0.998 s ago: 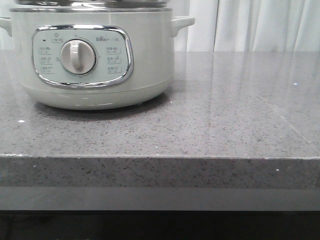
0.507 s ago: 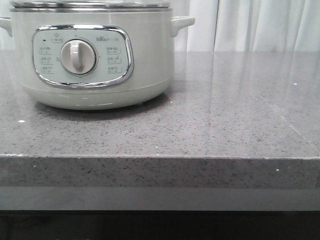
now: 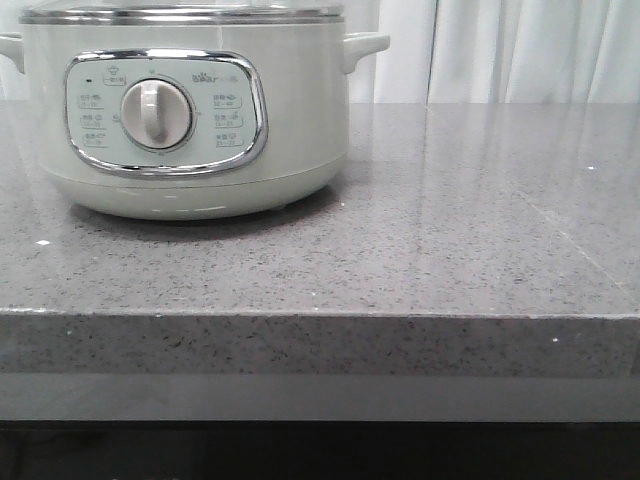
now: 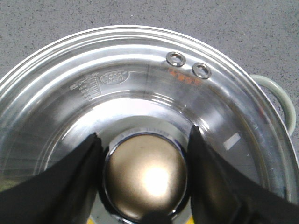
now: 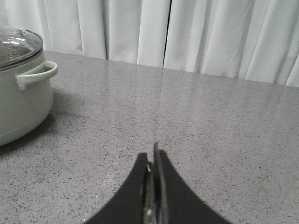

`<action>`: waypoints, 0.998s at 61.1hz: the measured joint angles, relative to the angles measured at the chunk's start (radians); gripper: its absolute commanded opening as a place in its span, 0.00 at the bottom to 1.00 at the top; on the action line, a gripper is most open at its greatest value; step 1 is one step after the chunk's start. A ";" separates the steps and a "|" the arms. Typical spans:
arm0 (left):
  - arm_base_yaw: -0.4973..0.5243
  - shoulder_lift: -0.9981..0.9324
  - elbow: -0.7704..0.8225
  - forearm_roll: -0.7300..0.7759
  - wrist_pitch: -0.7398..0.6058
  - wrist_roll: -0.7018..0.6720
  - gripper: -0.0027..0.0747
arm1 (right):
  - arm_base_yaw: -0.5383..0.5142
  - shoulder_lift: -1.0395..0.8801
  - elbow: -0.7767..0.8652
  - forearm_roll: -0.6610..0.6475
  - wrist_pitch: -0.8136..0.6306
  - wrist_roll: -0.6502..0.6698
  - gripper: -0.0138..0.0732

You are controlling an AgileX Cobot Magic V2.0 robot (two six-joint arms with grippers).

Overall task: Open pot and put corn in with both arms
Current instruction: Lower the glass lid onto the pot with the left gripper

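The pale-green pot point(image 3: 290, 110) stands at the far left of the counter with its steel-rimmed glass lid point(image 3: 180, 14) resting on it. In the left wrist view I look straight down on the lid point(image 4: 140, 79). My left gripper point(image 4: 145, 132) has its two black fingers against either side of the round metal lid knob point(image 4: 145, 172), shut on it. My right gripper point(image 5: 153, 151) is shut and empty, above bare counter to the right of the pot point(image 5: 18, 107). The corn is not clearly in view; only tiny yellow specks show through the glass beside the knob.
The grey speckled counter point(image 3: 450, 230) stretches right of the pot to its front edge. White curtains point(image 5: 187, 32) hang behind the counter. One pot side handle point(image 4: 280, 95) sticks out past the lid rim.
The lid rim has come down a little in the front view and now sits on the pot. The pot itself has not moved.
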 measured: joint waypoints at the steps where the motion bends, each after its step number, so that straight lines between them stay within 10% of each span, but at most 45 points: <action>1: 0.000 0.000 0.000 0.000 0.000 0.000 0.39 | 0.000 0.000 0.000 0.000 0.000 0.000 0.09; 15: 0.000 0.000 0.000 -0.002 0.000 0.000 0.64 | 0.000 0.000 0.000 0.000 0.000 0.000 0.09; 31: 0.000 -0.028 -0.010 -0.018 -0.022 0.000 0.64 | 0.000 0.000 0.000 0.000 0.000 0.000 0.09; 61: 0.000 -0.248 0.069 -0.022 -0.062 0.032 0.01 | 0.000 0.000 0.000 0.000 0.000 0.000 0.09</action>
